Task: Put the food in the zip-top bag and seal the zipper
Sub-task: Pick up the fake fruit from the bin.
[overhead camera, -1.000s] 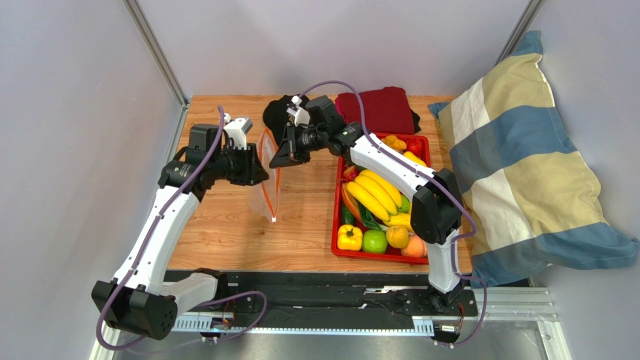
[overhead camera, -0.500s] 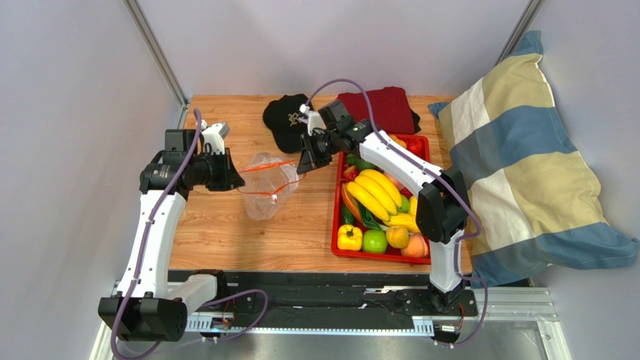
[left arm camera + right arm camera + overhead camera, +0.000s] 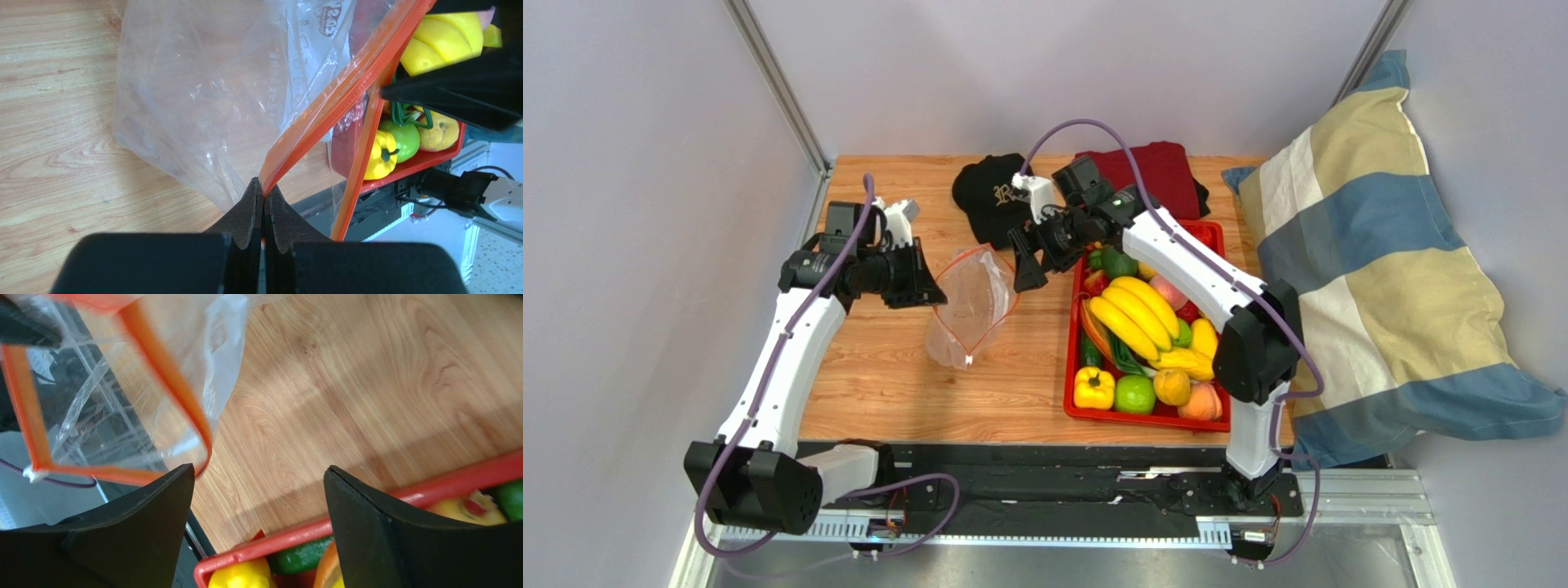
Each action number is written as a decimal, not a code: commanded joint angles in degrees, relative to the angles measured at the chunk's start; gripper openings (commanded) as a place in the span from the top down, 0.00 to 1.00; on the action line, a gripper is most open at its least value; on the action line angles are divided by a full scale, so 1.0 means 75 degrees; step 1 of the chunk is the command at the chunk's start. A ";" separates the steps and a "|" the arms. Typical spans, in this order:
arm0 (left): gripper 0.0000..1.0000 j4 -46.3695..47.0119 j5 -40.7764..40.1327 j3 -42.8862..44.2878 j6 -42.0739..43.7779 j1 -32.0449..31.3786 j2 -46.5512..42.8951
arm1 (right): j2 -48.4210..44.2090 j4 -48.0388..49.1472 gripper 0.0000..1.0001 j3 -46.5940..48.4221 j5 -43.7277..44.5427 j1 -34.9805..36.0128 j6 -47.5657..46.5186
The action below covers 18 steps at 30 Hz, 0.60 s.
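Left gripper (image 3: 264,191) is clamped tight on the zipper (image 3: 334,101), holding up the zip-top bag (image 3: 971,294), which sags toward the wooden table (image 3: 891,380). Right gripper (image 3: 258,478) hangs between bag and red tray (image 3: 1071,380), jaws spread wide and empty (the orange strip dangles just by one finger). The food (image 3: 1143,319) is all in the tray. Behind are a black cap (image 3: 987,196) and a maroon cloth (image 3: 1149,172), with a striped pillow (image 3: 1382,270) far right.
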 commanded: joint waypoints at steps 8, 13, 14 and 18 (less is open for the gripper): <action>1.00 0.0605 0.0125 -0.0114 -0.0620 -0.0003 0.0242 | -0.2644 -0.1334 0.10 -0.0999 0.1278 -0.0651 -0.1919; 1.00 0.0617 0.0125 -0.0149 -0.0609 -0.0038 0.0196 | -0.3242 -0.2296 0.07 -0.1655 0.2168 -0.0897 -0.2565; 1.00 0.0617 0.0114 -0.0161 -0.0597 -0.0038 0.0184 | -0.3533 -0.2390 0.07 -0.2027 0.2158 -0.1083 -0.2600; 1.00 0.0652 0.0160 -0.0196 -0.0585 -0.0085 0.0137 | -0.4506 -0.1867 0.02 -0.3373 0.1877 -0.1775 -0.2565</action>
